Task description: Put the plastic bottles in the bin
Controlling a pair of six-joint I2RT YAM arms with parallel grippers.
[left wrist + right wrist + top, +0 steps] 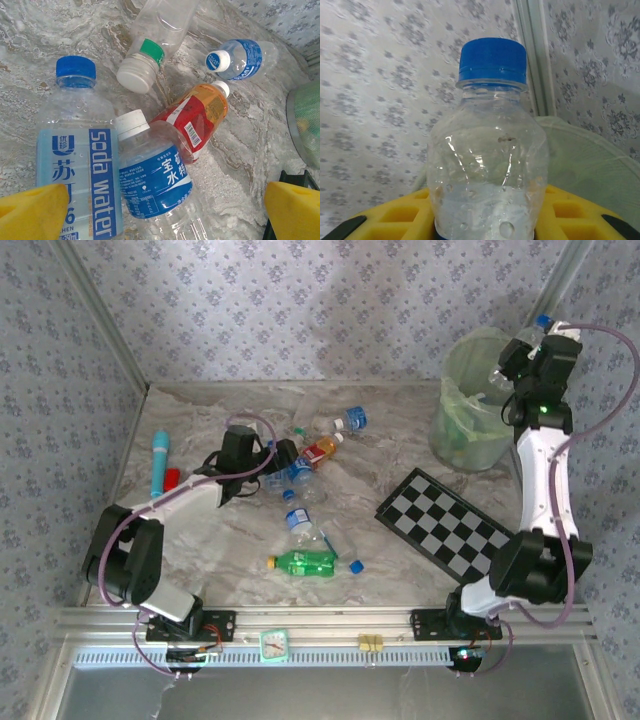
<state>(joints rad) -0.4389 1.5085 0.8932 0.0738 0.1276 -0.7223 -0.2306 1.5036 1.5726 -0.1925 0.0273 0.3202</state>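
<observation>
Clear plastic bottle [487,165], blue ridged cap [492,60], translucent green bin [590,165]

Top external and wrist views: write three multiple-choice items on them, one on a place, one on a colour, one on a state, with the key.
1. Where does the checkerboard lie?
A. on the table between the bin and the right arm's base
B. inside the bin
C. under the left arm

2. What colour is the cap of the bottle held in the right tool?
A. red
B. white
C. blue

3. How is the left tool?
A. shut on a bottle
B. open over the soda water bottle
C. shut on nothing

Key:
1 A, the board lies flat between them in the top view.
2 C, the right wrist view shows a blue cap.
3 B, its yellow pads stand far apart.
</observation>
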